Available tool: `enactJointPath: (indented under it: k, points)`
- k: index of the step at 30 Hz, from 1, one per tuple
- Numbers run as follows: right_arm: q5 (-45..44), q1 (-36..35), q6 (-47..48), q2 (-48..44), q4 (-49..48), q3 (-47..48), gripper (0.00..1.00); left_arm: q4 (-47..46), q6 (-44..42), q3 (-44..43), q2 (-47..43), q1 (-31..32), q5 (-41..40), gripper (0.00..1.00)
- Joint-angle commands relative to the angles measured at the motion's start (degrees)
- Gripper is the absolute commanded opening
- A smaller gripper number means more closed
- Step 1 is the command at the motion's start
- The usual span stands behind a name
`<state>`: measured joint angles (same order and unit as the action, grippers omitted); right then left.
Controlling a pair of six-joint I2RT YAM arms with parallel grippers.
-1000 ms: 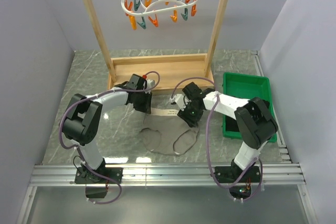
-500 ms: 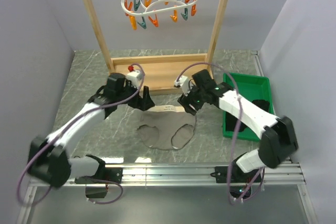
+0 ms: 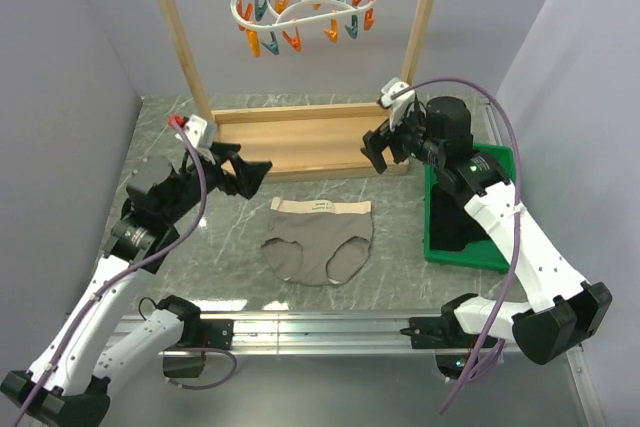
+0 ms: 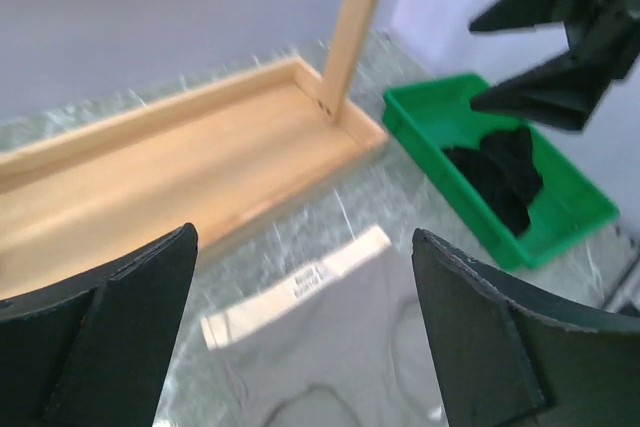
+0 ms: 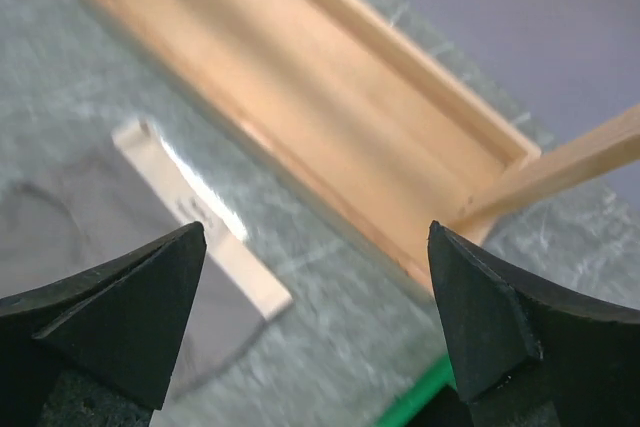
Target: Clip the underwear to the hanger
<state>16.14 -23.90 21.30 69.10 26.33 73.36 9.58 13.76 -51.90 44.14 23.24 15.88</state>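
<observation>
Underwear (image 3: 318,245) flat, waistband (image 3: 320,207) at 12 o'clock, likely for easy pinching; we see left gripper (image 3: 250,175), right gripper (image 3: 378,150) fingers apart, empty.

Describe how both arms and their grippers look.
The left arm and right arm have white shells, black joints and looping purple-grey cables. The left gripper and right gripper have matte black wedge-shaped fingers. A red part tops the left wrist.

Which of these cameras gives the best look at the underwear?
The top external view: the underwear lies flat, whole outline visible. The left wrist view shows its waistband and upper part, blurred; the right wrist view catches the whole waistband and much of the fabric, also blurred.
</observation>
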Motion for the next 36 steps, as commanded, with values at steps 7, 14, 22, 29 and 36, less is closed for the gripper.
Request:
enactJointPath:
  k: [7,14,22,29,36]
  points:
    - [9.7,-0.2,-16.3,0.8,-15.1,5.4,1.00,-2.9,3.5,-16.9,12.9,-7.3,1.2,0.92]
    - [17.1,0.0,-15.8,4.9,-10.2,5.6,0.94,-13.3,10.9,-26.2,25.3,-21.6,21.3,0.89]
    - [18.9,-0.1,-20.5,4.8,-9.9,1.1,0.94,-32.0,17.0,-23.5,29.9,-24.6,27.5,0.77]
    - [18.6,0.1,-20.9,8.3,-7.6,4.2,0.94,-30.2,12.1,-28.7,34.4,-24.3,26.1,0.77]
    - [19.2,0.3,-20.9,9.4,-7.1,4.5,0.97,-31.2,11.0,-33.4,39.5,-23.7,25.1,0.77]
